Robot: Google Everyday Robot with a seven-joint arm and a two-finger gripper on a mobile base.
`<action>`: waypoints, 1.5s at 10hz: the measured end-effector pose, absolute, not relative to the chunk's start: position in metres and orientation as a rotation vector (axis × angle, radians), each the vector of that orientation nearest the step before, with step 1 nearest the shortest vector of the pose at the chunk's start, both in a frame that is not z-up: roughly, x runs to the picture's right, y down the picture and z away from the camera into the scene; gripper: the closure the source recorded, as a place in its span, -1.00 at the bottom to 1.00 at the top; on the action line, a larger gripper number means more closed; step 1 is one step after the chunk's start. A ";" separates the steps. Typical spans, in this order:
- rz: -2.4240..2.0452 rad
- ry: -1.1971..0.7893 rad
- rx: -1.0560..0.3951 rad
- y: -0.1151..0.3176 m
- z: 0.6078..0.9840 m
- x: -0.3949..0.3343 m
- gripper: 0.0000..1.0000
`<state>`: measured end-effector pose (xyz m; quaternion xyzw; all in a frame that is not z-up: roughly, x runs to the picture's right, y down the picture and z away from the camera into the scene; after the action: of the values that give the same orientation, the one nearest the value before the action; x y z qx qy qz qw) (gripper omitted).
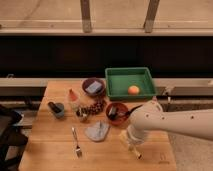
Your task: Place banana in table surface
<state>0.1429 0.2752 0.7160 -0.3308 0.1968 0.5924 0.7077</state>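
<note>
The gripper (131,145) is low over the front right part of the worktop (55,155), below the bulky white arm (175,122) that reaches in from the right; whether it is spread or pressed together cannot be told. The banana (134,151) shows as a pale yellow shape right at the gripper, though it is unclear whether it rests on the wooden surface or is held. Just to the left lies a crumpled grey cloth (97,131), and further left a fork (76,142) lies lengthwise on the wood. Behind the gripper sits a red bowl (117,113) with a dark utensil in it. Beyond that, at the back right edge, a green tray (130,82) holds an orange (133,90). A dark bowl (93,86) stands beside the tray, with grapes (92,107) in front of it and a small dark cup (58,109) towards the left.
</note>
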 end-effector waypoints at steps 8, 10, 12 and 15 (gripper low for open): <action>1.511 0.590 -0.711 0.258 0.781 0.215 0.95; 1.545 0.612 -0.717 0.259 0.791 0.222 0.58; 1.545 0.622 -0.726 0.258 0.792 0.219 0.15; 1.547 0.581 -0.712 0.249 0.776 0.217 -0.42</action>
<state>0.2168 0.2492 0.7759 -0.3100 0.2529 0.6732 0.6220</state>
